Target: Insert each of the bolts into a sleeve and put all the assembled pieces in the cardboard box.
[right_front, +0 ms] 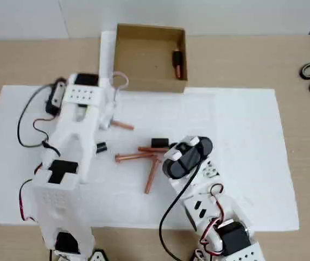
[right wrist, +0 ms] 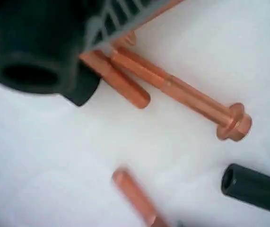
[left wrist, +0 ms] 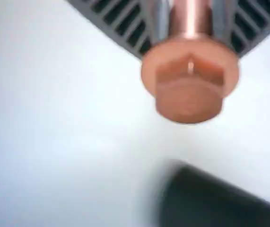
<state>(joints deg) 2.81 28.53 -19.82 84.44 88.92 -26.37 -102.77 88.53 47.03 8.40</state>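
- One assembled piece (right_front: pixel 177 63) lay in the cardboard box (right_front: pixel 149 84) on the far side.
- Left gripper (right_front: pixel 112 123) clamped a bolt (left wrist: pixel 190 85); right gripper (right_front: pixel 165 148) gripped a sleeve (right wrist: pixel 30 56).
- Three loose bolts (right_front: pixel 135 157) and two spare sleeves (right_front: pixel 101 147) lay mid-table — not yet assembled.

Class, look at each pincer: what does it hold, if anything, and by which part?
Left pincer grips a copper bolt by its shank, just behind the head. Right pincer seems to clamp a black sleeve by its side.

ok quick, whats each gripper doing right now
Left gripper: shut on a bolt, held by its shank.
Right gripper: shut on a black sleeve.
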